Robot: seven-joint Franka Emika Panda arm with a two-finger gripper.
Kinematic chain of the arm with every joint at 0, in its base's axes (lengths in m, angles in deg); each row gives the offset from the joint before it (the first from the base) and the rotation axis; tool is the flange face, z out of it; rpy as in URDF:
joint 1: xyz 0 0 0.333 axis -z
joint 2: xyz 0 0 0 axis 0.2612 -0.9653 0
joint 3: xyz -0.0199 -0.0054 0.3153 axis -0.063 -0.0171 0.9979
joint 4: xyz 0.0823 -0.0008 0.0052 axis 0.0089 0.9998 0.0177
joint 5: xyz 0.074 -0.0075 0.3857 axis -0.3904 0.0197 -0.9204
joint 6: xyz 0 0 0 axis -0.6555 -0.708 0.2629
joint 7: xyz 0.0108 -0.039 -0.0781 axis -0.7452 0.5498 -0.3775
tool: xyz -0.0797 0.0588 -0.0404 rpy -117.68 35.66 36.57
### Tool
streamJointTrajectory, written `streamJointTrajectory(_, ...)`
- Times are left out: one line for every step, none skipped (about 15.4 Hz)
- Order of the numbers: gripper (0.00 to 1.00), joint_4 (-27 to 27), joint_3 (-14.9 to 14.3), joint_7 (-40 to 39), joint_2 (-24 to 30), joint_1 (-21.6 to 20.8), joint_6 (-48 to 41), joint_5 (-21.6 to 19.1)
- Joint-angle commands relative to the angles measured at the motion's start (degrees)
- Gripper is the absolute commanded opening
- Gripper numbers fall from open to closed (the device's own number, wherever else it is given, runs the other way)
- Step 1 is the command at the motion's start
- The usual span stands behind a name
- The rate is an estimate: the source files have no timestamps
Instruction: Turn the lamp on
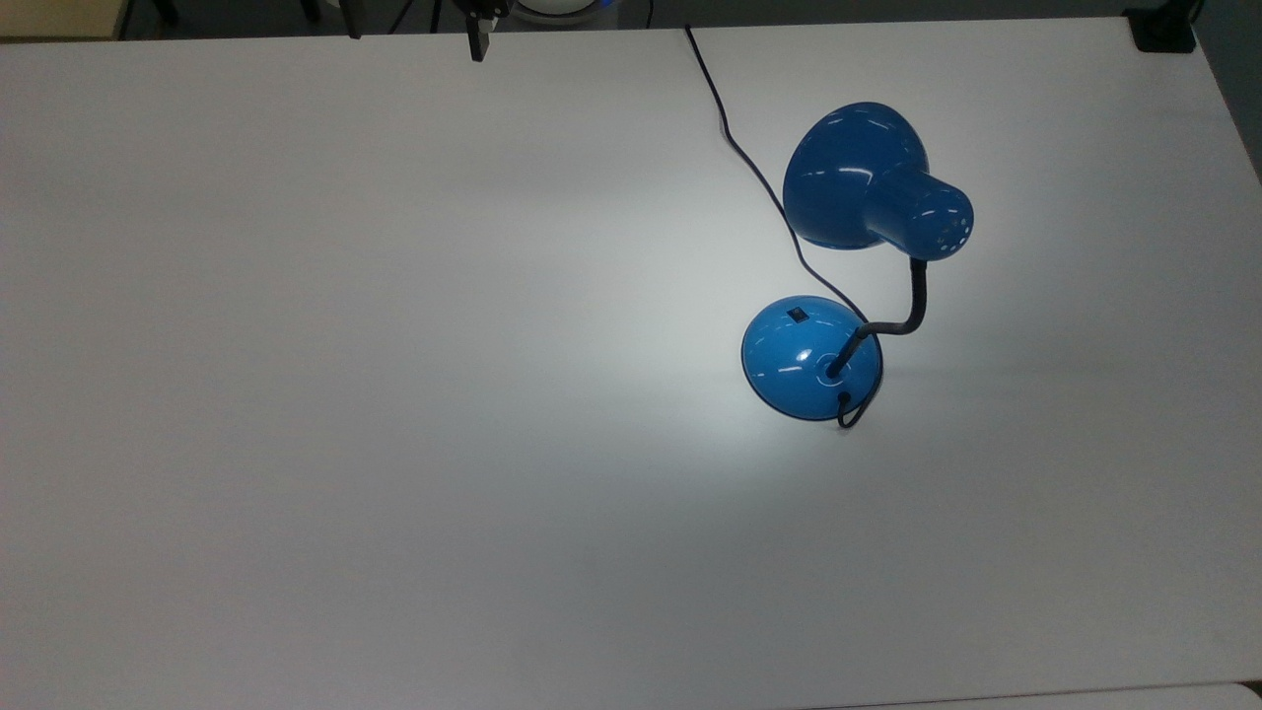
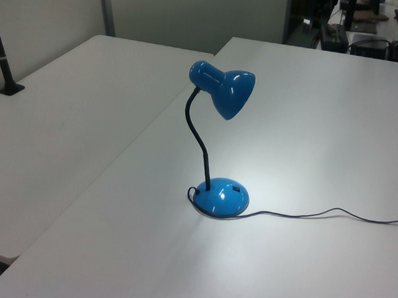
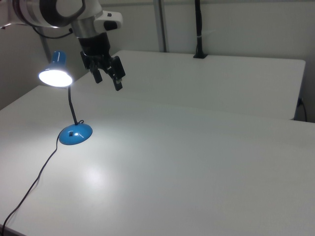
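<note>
I see the lamp lit on the white table. My gripper hangs at its 2 o'clock in the right view, fingers spread, holding nothing.

Gripper cut by top view's upper edge, just two finger tips poke in. Arm cropped at right view's top-left corner. Cord runs off left view's right edge; in right view it exits bottom-left corner. Lamp bulb washed out by glare in right view. Switch too small to read position.
</note>
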Motion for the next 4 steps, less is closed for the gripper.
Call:
streamJointTrajectory(1.0,-0.7,0.9,-0.8,0.9,0.6,-2.1,-0.7)
streamJointTrajectory(1.0,-0.7,0.9,-0.8,0.8,0.6,-2.1,-0.7)
streamJointTrajectory(1.0,-0.7,1.0,-1.0,0.8,0.6,-2.1,-0.7)
streamJointTrajectory(1.0,-0.6,1.0,-1.0,0.8,0.6,-2.1,-0.7)
